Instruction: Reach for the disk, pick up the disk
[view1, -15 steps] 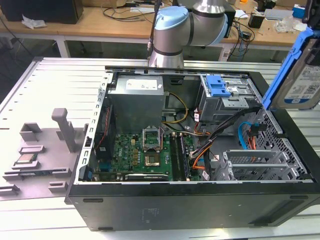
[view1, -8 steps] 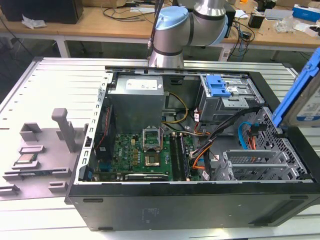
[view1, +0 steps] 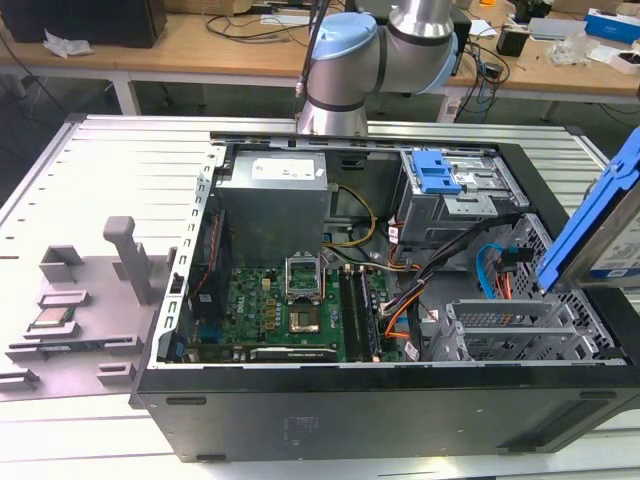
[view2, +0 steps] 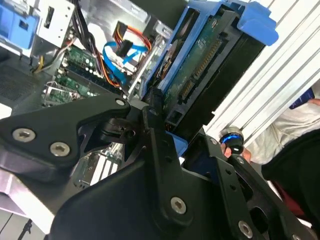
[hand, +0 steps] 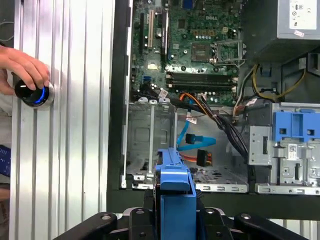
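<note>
The hand (view2: 167, 132) is clamped on the disk (view2: 200, 65), lifted at the case's (view1: 400, 420) right (1 person's fingers (hand: 27, 67) touch a knob (hand: 32, 95)); a firm, level hold matters here.

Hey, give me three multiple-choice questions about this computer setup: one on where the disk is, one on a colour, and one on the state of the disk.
1. In the exterior view, where is the disk?
A. Raised over the case's edge, at the exterior view's right
B. Lying flat on the green circuit board
C. On the grey tray at the exterior view's left

2. What colour is the bracket around the disk?
A. Red
B. Green
C. Blue

3. What state is the disk in?
A. Seated flat in its bay
B. Tilted and clamped in the jaws
C. Lying loose on the table

Answers:
1 A: the disk stands above the rim of the case on that side.
2 C: the bracket is blue in both wrist views.
3 B: the jaws are closed on its upper end, and it slants clear of the case.
</note>
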